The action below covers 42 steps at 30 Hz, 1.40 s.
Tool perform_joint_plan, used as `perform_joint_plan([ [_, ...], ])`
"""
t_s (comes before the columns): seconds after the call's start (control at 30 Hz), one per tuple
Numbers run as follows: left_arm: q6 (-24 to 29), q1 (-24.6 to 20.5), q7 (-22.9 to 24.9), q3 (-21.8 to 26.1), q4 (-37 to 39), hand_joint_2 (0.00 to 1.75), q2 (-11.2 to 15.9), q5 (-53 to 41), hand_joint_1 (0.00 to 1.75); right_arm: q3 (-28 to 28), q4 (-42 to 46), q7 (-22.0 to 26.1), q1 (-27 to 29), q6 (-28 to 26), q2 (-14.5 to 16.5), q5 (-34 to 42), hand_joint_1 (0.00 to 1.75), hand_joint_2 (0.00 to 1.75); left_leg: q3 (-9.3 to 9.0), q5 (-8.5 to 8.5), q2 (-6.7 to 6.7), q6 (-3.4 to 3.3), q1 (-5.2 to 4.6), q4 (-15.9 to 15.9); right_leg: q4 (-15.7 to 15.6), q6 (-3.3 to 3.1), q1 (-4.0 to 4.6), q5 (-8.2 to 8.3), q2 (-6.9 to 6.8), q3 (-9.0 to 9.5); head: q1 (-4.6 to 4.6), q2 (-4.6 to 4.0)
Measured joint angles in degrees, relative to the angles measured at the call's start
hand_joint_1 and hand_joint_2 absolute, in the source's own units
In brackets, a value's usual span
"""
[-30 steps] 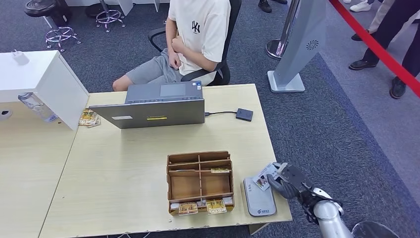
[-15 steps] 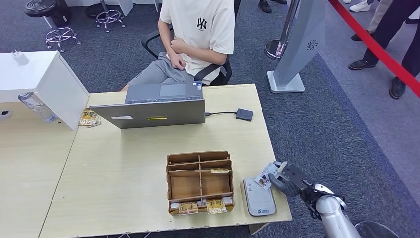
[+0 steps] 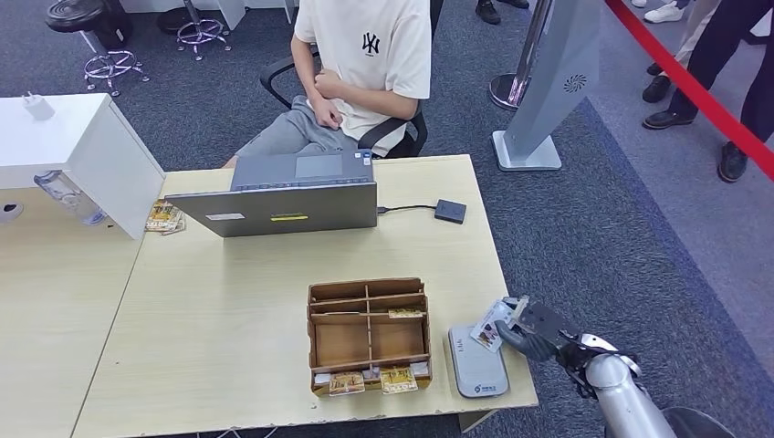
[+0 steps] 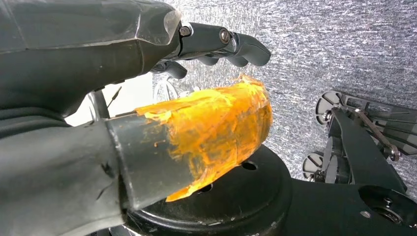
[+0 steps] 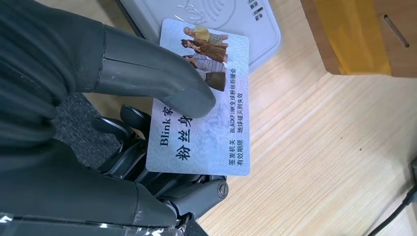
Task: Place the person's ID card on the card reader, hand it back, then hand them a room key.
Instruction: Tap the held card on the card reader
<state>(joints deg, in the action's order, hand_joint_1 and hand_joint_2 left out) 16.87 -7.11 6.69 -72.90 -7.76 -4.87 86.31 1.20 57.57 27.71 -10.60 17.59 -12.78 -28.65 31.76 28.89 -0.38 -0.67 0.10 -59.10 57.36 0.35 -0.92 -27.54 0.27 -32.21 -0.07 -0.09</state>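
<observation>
My right hand (image 3: 529, 336) hovers at the table's front right corner and pinches the pale blue ID card (image 3: 488, 325) between thumb and fingers. In the right wrist view the ID card (image 5: 209, 103) shows printed figures and text, with my thumb (image 5: 162, 73) pressed on its face. One end of the card overlaps the grey card reader (image 3: 476, 361), seen close as the card reader (image 5: 216, 19). Room key cards (image 3: 372, 380) lie in the front slots of the brown cardboard organizer (image 3: 369, 333). My left hand (image 4: 147, 98) hangs down, fingers apart, holding nothing. A person (image 3: 365, 64) sits behind the table.
An open grey laptop (image 3: 285, 196) stands at the table's far side, cabled to a small black box (image 3: 450, 211). A white cabinet (image 3: 78, 155) and a plastic bottle (image 3: 68, 196) are at the left. A red barrier rope (image 3: 694, 87) and people's feet are at the right.
My right hand has lowered the ID card slightly, and its end still overlaps the card reader. The seated person shifted a little to the right a second ago.
</observation>
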Motion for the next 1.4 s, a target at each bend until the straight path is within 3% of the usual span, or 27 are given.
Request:
perform_joint_plan([
  [0.83, 0.2, 0.0, -0.2, 1.5, 0.0, 0.0, 0.0, 0.0, 0.0, -7.6, 5.3, -0.7, 1.6, 1.5, -3.6, 1.0, 1.75, 1.75, 0.01, 0.0, 0.01, 0.0, 0.0, 0.0, 0.0, 0.0, 0.0, 0.0, 0.01, -0.02, 0.0, 0.0],
  [1.4, 0.6, 0.1, -0.8, 1.9, 0.0, 0.0, 0.0, 0.0, 0.0, -13.0, 5.3, -3.7, -0.7, -2.8, -4.5, -4.1, 1.75, 1.75, -0.09, 0.0, 0.04, 0.0, 0.01, 0.0, 0.0, -0.01, 0.01, 0.02, 0.03, 0.07, 0.0, 0.0],
])
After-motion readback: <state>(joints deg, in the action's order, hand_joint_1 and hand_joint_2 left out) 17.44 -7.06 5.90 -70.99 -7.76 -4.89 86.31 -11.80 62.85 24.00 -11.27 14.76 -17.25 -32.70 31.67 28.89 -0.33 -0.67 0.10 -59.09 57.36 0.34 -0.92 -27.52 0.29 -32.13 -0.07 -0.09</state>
